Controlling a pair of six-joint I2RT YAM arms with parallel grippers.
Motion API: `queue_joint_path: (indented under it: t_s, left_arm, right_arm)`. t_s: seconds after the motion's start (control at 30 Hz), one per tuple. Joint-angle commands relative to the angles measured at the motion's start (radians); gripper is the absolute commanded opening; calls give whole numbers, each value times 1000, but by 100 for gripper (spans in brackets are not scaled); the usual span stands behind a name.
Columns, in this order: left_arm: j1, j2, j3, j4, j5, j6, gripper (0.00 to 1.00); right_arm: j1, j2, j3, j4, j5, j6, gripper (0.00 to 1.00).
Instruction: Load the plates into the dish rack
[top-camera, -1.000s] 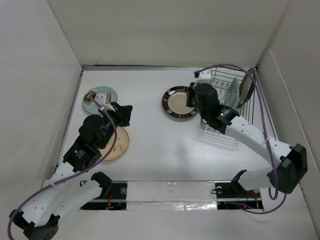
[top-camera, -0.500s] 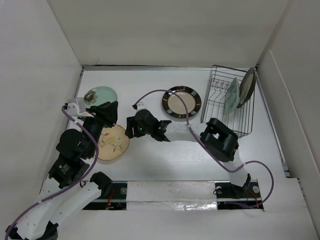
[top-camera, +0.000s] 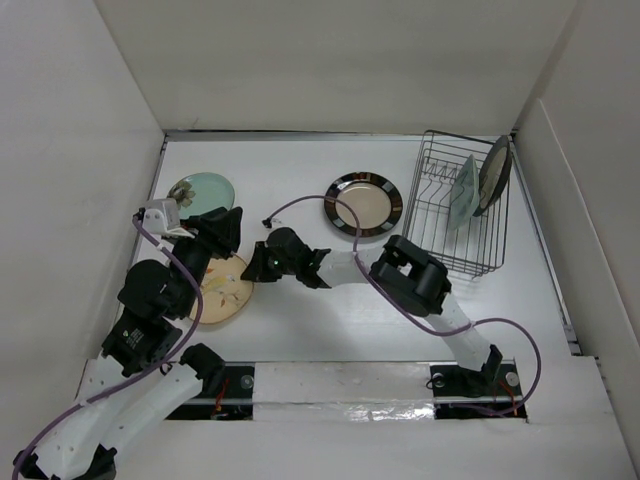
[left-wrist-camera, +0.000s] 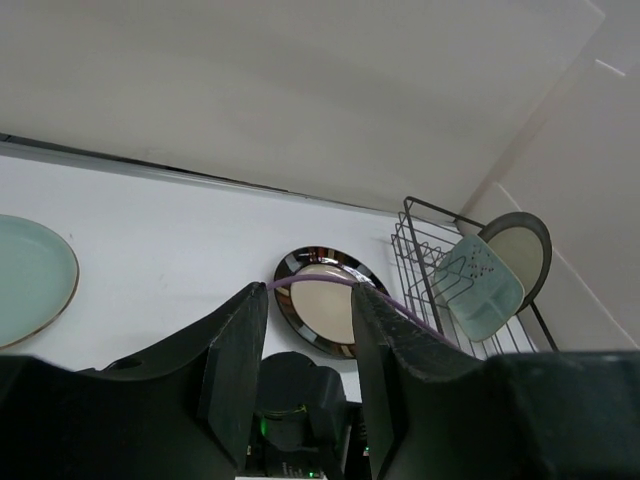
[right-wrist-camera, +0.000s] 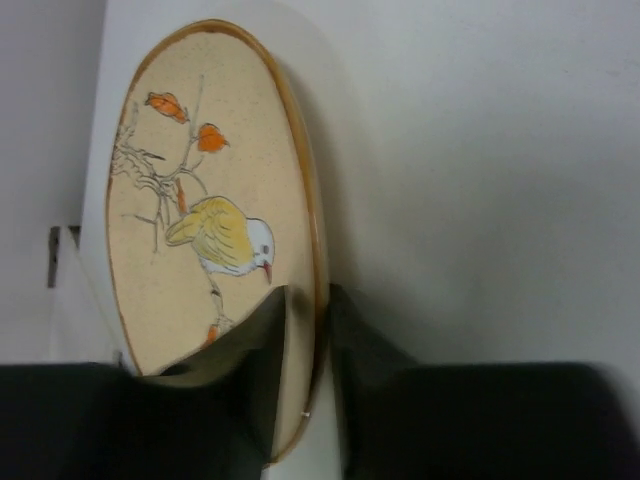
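Right fingers (right-wrist-camera: 370, 400) straddle the tan plate (right-wrist-camera: 200, 230) rim, perhaps gripping; hidden overhead.

right gripper (top-camera: 260, 264) at tan plate (top-camera: 230, 291)

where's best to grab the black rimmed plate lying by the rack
Probably its rim: the black-rimmed plate lies flat, face up on the table, so only the raised edge offers a hold. Come in low at its near-right edge, which looks clear of the purple cable.
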Motion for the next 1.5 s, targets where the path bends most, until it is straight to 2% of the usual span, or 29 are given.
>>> queue_joint_path:
  t_s: [0.0, 0.03, 0.07, 0.17, 0.23, 0.37, 0.43, 0.57, 0.67, 0.73, 0.8, 1.0, 1.2, 1.33, 1.47]
  left_arm:
    - [4, -13, -5, 58, 20, 15, 36]
    - [4, -14, -7, 60, 20, 13, 37]
    - [4, -14, -8, 60, 19, 13, 37]
    - [4, -17, -5, 58, 20, 12, 37]
    - [4, -23, -7, 60, 22, 12, 37]
    - [4, -25, -7, 60, 28, 12, 37]
    - [4, -28, -7, 61, 48, 7, 37]
    - [4, -23, -7, 61, 71, 5, 37]
    - [4, -20, -5, 61, 89, 4, 40]
    - [4, -17, -7, 64, 95, 4, 41]
    - [4, -14, -5, 63, 111, 4, 41]
    - [4, -10, -7, 64, 122, 1, 42]
    - [4, -8, -7, 63, 135, 1, 42]
    - [4, 26, -5, 63, 177, 1, 40]
    - [4, 104, 10, 63, 365, -13, 39]
  right_arm:
    - [8, 34, -14, 88, -91, 69, 11]
    - [8, 7, -27, 96, -68, 75, 0]
    - [8, 7, -47, 104, -52, 75, 0]
    - [-1, -125, -145, 115, 23, 52, 0]
    - [-10, -277, -210, 90, 114, -9, 0]
    - [-53, -567, -259, -104, 358, -156, 0]
    - [-111, -713, -248, -234, 507, -276, 0]
    - [-272, -884, -210, -431, 720, -373, 0]
    - [-401, -940, -138, -543, 940, -494, 0]
    - [-499, -935, -49, -602, 1071, -578, 0]
    - [-588, -909, 41, -681, 1130, -641, 0]
    - [-722, -810, 222, -734, 1172, -774, 0]
    - [-745, -644, 367, -800, 1210, -886, 0]
    - [-736, -601, 384, -788, 1215, -951, 0]
    - [-725, -561, 382, -783, 1221, -989, 0]
